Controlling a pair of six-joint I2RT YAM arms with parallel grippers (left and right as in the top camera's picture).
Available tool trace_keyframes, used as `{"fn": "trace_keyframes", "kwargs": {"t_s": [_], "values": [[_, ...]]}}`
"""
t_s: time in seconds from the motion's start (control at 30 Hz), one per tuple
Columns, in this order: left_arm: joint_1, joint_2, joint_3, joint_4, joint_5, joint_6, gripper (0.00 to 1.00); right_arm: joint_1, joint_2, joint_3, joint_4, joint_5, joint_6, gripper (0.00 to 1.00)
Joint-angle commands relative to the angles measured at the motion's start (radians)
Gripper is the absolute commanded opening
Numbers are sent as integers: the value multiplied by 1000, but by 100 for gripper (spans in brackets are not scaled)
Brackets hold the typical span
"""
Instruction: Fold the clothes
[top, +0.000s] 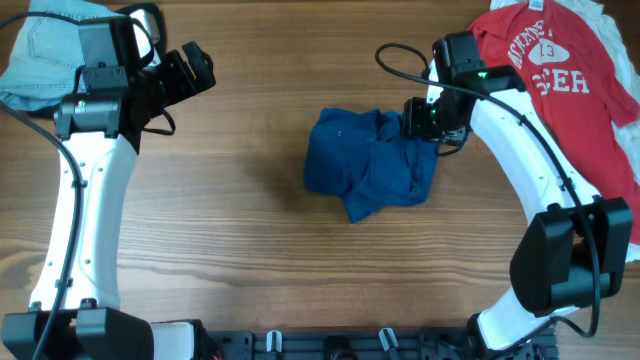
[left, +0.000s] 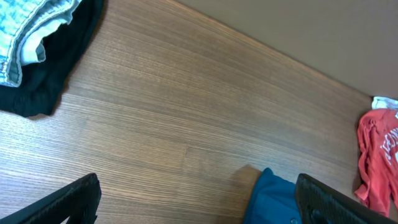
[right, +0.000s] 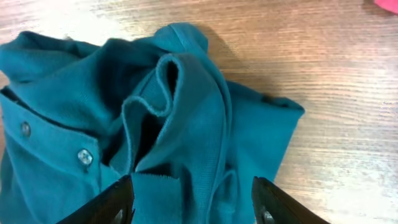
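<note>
Blue shirt was seen crumpled in a heap on the table, directly under the right gripper. The gripper was moving slowly over the heap's upper edge, on the side nearest the red T-shirt. In the right wrist view the right gripper was seen with its jaws apart. One finger was set on each side of a raised fold of the shirt. Fabric was seen between the jaws but was not pinched flat. Whether the fingertips touched the cloth could not be told. Two buttons were seen to the left of the fold.

The red T-shirt was spread flat beyond the right gripper, well apart from it, with white lettering and a "13" on it.

Left gripper was held well apart from the blue shirt, across bare table. Its jaws were seen spread wide in the left wrist view, with wood and a corner of the blue shirt between them. From that gripper, a corner of the blue shirt was seen ahead and low. The red T-shirt was seen further off to the side. The jeans were lying just behind the left gripper, with a black garment tucked under them.
</note>
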Motion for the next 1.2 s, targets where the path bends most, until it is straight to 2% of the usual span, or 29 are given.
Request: {"fn": "trace_keyframes", "kwargs": {"t_s": [0.0, 0.13, 0.3, 0.37, 0.43, 0.47, 0.5, 0.53, 0.7, 0.9, 0.97, 1.0, 1.07, 1.1, 1.17], "values": [[7, 7, 4, 0, -6, 17, 100, -2, 26, -43, 61, -16, -18, 61], [7, 7, 4, -1, -6, 17, 100, -2, 72, -43, 160, -77, -55, 61], [7, 7, 4, -4, -6, 17, 100, -2, 135, -43, 167, -87, -58, 60], [7, 7, 3, -4, -6, 17, 100, -2, 142, -43, 158, -85, -58, 56], [7, 7, 4, -4, -6, 17, 100, -6, 138, -41, 135, -85, -54, 42], [7, 7, 4, -4, -6, 17, 100, -13, 137, -34, 115, -85, -54, 22], [7, 7, 4, -4, -6, 17, 100, -24, 133, -18, 77, -85, -55, 9], [7, 7, 4, -4, -6, 17, 100, -41, 128, 6, 30, -77, -55, 4], [7, 7, 4, -3, -6, 17, 100, -145, 79, 140, -196, 23, -56, 4], [7, 7, 4, -3, -6, 17, 100, -226, 77, 141, -284, 35, -114, 4], [7, 7, 3, -3, -6, 17, 100, -214, 77, 141, -275, -104, -179, 17], [7, 7, 4, -3, -6, 17, 100, -202, 77, 140, -265, -162, -186, 28], [7, 7, 4, -3, -6, 17, 100, -179, 77, 136, -242, -207, -182, 43], [7, 7, 3, -3, -6, 17, 100, -158, 77, 125, -217, -212, -143, 47], [7, 7, 4, -4, -6, 17, 100, -138, 79, 104, -192, -212, -97, 49]]}}
